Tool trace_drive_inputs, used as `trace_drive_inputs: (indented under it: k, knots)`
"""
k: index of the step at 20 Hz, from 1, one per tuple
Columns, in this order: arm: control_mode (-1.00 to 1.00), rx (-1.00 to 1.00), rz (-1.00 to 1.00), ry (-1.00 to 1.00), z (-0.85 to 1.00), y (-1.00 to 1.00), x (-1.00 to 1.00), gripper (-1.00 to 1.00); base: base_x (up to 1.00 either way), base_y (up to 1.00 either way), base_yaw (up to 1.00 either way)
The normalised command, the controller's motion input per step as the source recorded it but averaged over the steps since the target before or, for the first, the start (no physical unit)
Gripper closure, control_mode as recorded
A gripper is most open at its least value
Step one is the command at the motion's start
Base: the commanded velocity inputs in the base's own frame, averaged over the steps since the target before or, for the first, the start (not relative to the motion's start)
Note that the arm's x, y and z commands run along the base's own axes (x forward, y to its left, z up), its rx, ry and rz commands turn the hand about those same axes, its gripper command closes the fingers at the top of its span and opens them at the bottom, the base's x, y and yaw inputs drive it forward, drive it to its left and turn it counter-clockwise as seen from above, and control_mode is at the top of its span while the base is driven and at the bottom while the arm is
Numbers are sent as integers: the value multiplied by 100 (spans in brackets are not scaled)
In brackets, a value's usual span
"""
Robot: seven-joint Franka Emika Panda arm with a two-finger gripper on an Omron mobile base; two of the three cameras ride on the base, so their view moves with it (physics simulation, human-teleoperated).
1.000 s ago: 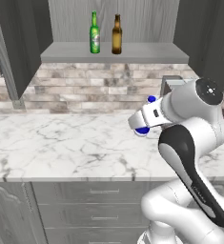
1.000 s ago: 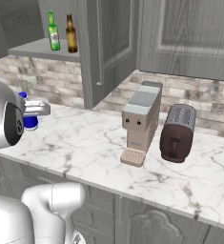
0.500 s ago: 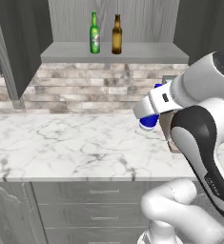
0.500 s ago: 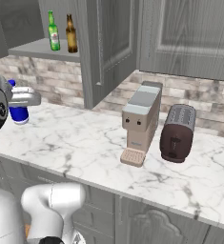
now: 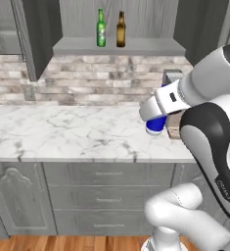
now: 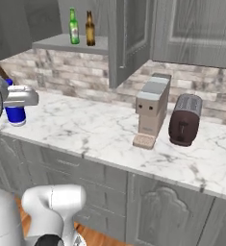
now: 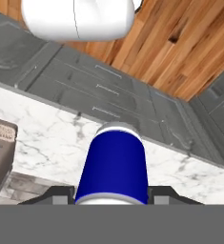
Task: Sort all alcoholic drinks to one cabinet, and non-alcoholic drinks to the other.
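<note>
A white bottle with a blue label [image 7: 111,167] sits clamped in the claw [image 7: 112,194], whose two dark fingers press on its sides near the lower end of the hand view; the bottle runs straight out along the claw toward the counter edge and the drawers. From the left base camera a rounded blue part of the bottle [image 5: 156,124] shows under the white arm and a bit of its blue top over it, above the marble counter [image 5: 62,132] near its right end; whether it touches the stone cannot be told. From the right base camera the bottle [image 6: 14,113] shows blue beneath the pale wrist at the counter's left end. No writing can be read on its label. Up in the open cabinet [image 5: 117,47], the green bottle [image 5: 101,28] with a pale label and the brown bottle [image 5: 120,30] stand upright just beside each other on the shelf, well apart from the claw and above it; their labels are too small to read. The shelf has bare room to either side of the pair. The counter to the left of the arm lies bare and wide, with a brick backsplash [image 5: 87,78] behind it. To the right, seen from the right base camera, a beige coffee machine [image 6: 152,108] and a dark toaster [image 6: 184,120] stand near each other, well apart from the bottle. Closed cabinet doors [image 6: 196,29] hang above them.
</note>
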Motion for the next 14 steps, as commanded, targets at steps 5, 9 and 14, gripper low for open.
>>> trace_drive_inputs:
  k: [5,9,14]
  knots:
    - [100,0,0,0,0,0,0,100,-39,39,32]
    - [100,0,0,0,0,0,0,100,-2,27,41]
    - [100,0,0,0,0,0,0,100,3,28,47]
